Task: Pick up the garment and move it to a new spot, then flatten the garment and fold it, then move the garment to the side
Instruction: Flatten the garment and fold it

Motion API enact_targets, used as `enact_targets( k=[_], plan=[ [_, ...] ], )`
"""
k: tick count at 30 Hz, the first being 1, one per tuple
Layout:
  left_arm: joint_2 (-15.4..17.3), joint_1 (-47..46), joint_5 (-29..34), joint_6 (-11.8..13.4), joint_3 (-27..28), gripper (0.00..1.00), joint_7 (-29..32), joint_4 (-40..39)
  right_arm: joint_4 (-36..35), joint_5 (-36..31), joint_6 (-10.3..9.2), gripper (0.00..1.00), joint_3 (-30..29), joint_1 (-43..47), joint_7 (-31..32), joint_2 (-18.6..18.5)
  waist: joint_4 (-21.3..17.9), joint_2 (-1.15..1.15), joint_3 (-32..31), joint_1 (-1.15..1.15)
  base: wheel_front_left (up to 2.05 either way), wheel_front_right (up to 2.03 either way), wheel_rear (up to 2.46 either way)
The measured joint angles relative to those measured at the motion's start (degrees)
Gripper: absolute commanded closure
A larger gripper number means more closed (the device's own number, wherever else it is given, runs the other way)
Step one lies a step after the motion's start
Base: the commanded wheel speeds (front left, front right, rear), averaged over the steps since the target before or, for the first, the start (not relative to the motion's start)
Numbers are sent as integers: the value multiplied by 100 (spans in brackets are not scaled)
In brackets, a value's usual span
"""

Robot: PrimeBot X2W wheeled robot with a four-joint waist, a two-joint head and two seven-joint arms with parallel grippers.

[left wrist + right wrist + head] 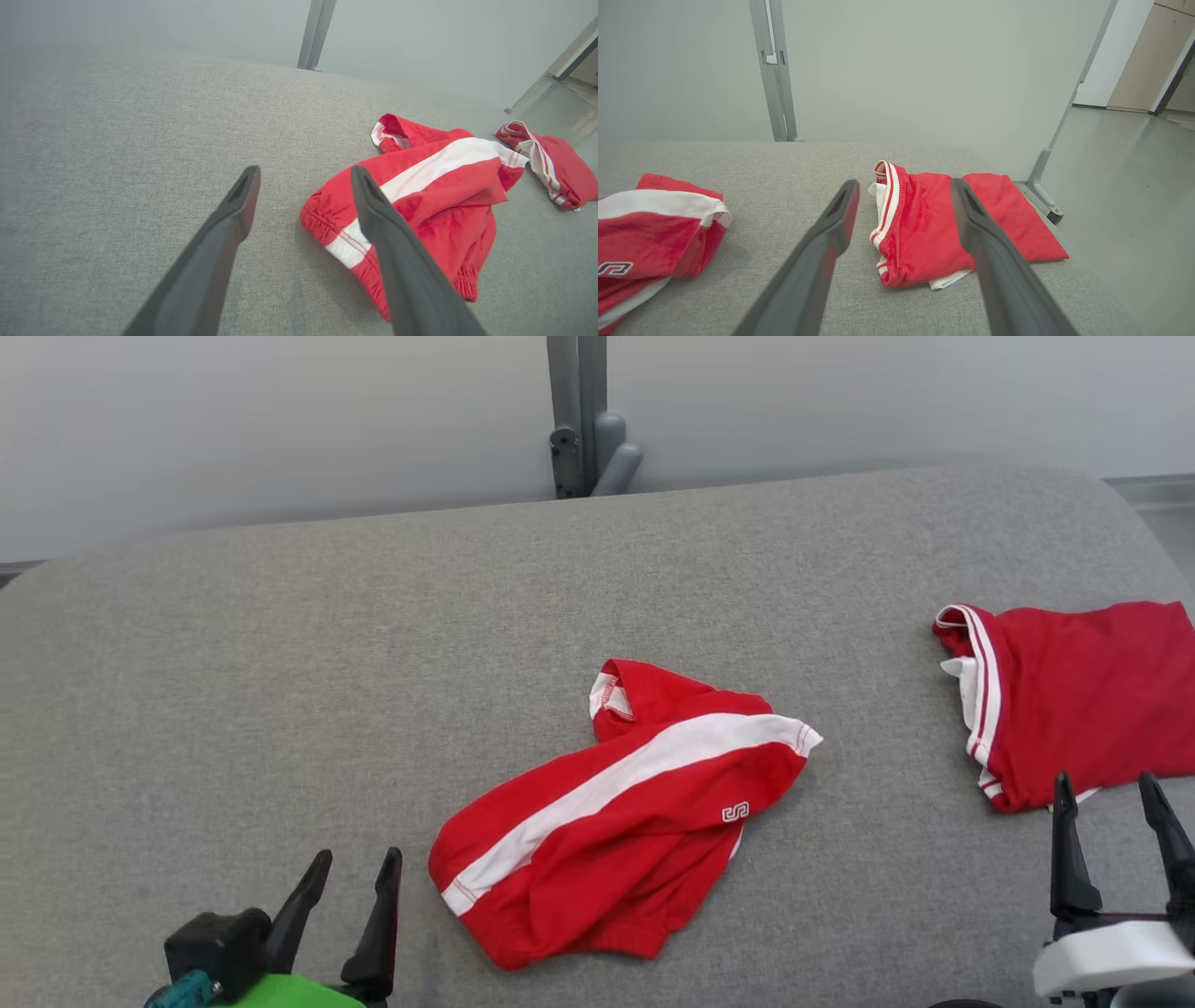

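The garment [616,821], red with a white stripe, is lying crumpled near the middle of the grey table [233,663], with its elastic hem end pointing toward the left claw [358,855]. The left claw is standing wide open and empty, just beside that end and clear of the cloth. The right claw [1104,782] is likewise standing open and empty, hovering at the near edge of a second red garment [1083,700], which is lying folded at the right end of the table, well apart from the first. Judging by this layout, the flattening step is not yet done. Hazards: the layers are overlapping, so a claw closing on a bunched fold is risking a grip on several layers at once, leaving the garment twisted when it is being spread. A shallow pinch on the elastic hem is risking slippage. The right claw, being so near the folded garment, is risking a snag on it when travelling toward the work.
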Motion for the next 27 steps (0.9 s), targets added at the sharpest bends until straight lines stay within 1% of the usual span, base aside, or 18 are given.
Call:
enact_targets(
  k=[2,4,6,7,9,14,18,22,27],
  plan=[
    [-293,284,535,-144,389,0,-1,27,-8,0,0,0,-96,132,0,-1,76,0,-88,0,0,0,0],
    [-520,522,1101,-382,744,0,-1,92,7,0,0,0,-152,229,0,-4,171,0,-155,0,0,0,0],
    [-958,830,1379,-626,1360,0,-1,194,20,10,1,0,-131,238,0,-4,276,0,-208,0,0,0,0],
    [-1117,960,1575,-751,1589,0,-1,267,38,12,0,0,-110,237,0,-5,326,0,-231,0,0,0,0],
    [-1333,1195,2014,-1048,2009,0,-1,485,119,22,0,0,-44,230,0,-4,416,0,-272,0,0,0,0],
    [-1964,1545,2800,-1723,2938,0,-1,794,344,51,0,0,113,183,0,0,548,0,-364,0,0,0,0],
    [-2325,1606,3275,-2193,3390,0,-1,912,449,65,0,0,143,162,0,-1,608,0,-399,0,0,0,0],
    [-2584,1622,3572,-2453,3713,0,-1,1004,494,75,0,0,162,152,0,0,629,0,-414,0,0,0,0],
    [-2771,1618,3804,-2610,3941,0,-1,1106,549,83,0,0,196,115,0,-1,606,0,-416,0,0,0,0]
  ],
)
